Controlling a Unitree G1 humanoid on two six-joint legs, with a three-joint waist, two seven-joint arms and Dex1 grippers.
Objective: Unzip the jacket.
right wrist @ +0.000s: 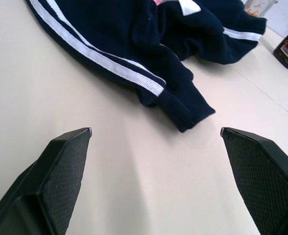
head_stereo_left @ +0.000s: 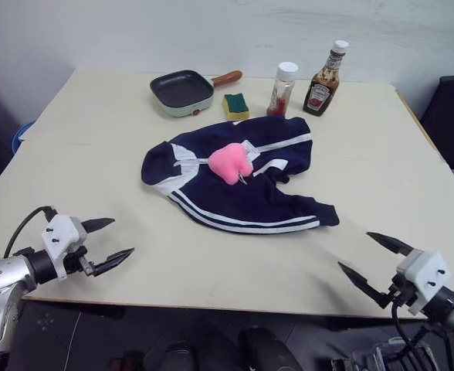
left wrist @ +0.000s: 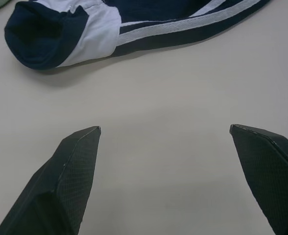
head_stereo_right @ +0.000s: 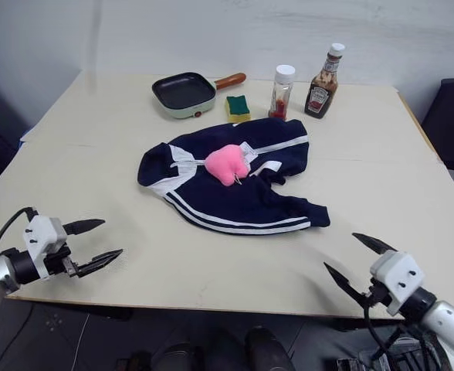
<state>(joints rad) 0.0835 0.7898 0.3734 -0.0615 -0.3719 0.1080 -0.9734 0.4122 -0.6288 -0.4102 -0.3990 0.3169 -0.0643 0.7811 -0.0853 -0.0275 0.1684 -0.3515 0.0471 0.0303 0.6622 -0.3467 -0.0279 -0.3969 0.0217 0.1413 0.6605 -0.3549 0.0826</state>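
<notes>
Both grippers hang over the table's near edge, the left gripper (head_stereo_left: 106,239) by the near left corner and the right gripper (head_stereo_left: 374,259) by the near right, each spread wide and holding nothing. Mid-table (head_stereo_left: 88,147) lies the jacket (head_stereo_left: 242,197), crumpled, a pink plush (head_stereo_left: 231,163) sitting on its front, perhaps over the zipper. Along the far edge stand a small pan (head_stereo_left: 182,92), a sponge (head_stereo_left: 235,105), a jar (head_stereo_left: 282,90) and a ketchup bottle (head_stereo_left: 325,79).
</notes>
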